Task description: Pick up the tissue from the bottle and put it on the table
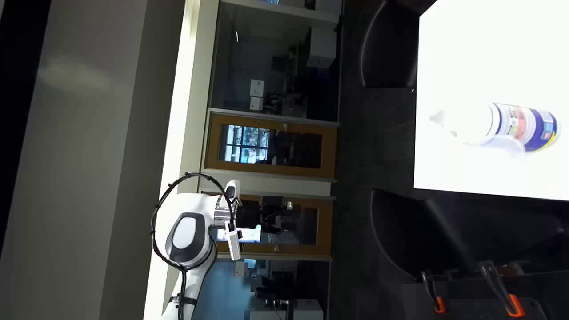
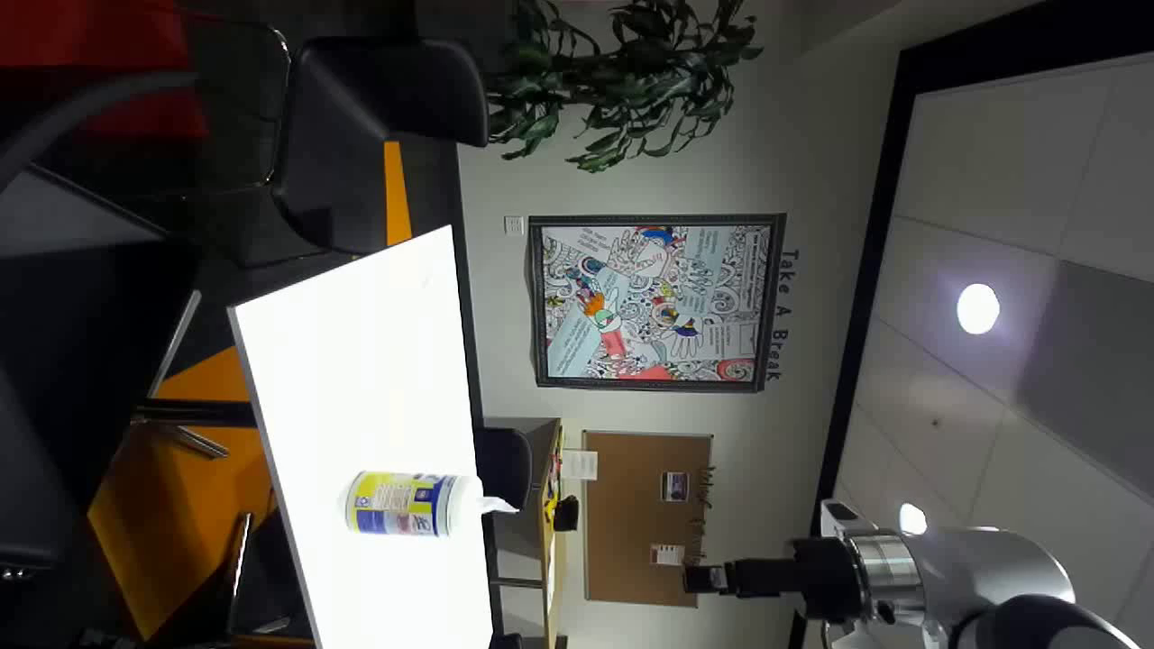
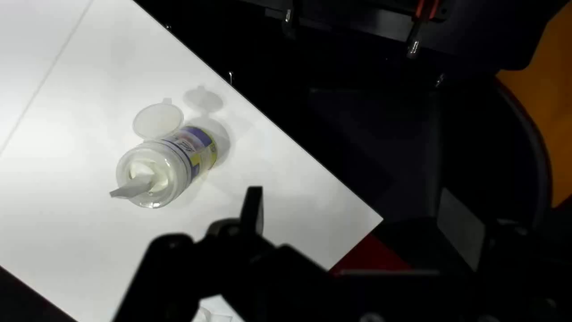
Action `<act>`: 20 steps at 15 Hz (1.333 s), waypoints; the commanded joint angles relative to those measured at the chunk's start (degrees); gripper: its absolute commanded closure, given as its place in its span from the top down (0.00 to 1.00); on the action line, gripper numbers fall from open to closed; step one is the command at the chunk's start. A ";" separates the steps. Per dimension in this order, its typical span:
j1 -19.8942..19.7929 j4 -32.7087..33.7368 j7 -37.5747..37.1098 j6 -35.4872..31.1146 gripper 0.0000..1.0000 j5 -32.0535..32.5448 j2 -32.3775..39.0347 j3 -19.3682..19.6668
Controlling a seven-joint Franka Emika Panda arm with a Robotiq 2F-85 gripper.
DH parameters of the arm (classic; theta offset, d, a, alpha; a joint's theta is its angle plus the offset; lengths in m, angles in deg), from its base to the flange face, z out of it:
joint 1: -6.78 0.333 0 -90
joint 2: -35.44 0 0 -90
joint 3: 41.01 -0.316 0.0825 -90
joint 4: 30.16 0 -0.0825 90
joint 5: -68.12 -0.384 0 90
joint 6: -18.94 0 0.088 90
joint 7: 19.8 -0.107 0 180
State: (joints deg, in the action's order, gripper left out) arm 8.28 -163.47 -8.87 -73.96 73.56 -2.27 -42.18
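The bottle stands on the white table with its round flip lid open; its blue and yellow label shows in both exterior views point(image 1: 524, 126) point(image 2: 401, 505) and the wrist view point(image 3: 192, 145). The tissue, a white twisted tip, sticks out of the bottle's top opening point(image 1: 437, 118) point(image 2: 499, 506) point(image 3: 136, 185). The table also shows in all views point(image 1: 484, 58) point(image 2: 361, 379) point(image 3: 290, 179). My gripper point(image 1: 284, 218) point(image 2: 703, 579) point(image 3: 357, 219) is open and empty, with its fingers wide apart. It hangs well above the table, apart from the bottle and to one side of it.
Black chairs point(image 1: 391, 49) point(image 2: 379, 99) stand around the table. Clamps with orange tips point(image 1: 515, 306) sit near the robot's side. A pale crumpled thing point(image 3: 212, 316) shows partly at the wrist view's bottom edge. A plant point(image 2: 622, 81) stands by the wall.
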 commanded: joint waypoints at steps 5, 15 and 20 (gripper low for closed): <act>0.90 0.10 -0.43 0.13 1.00 0.36 0.06 0.64; -6.10 0.30 -4.97 -12.65 1.00 6.52 2.37 7.30; -8.12 0.00 -1.06 -18.05 1.00 2.55 6.76 15.05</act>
State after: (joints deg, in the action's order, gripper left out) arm 1.53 -163.49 -11.95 -88.99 78.24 1.59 -30.01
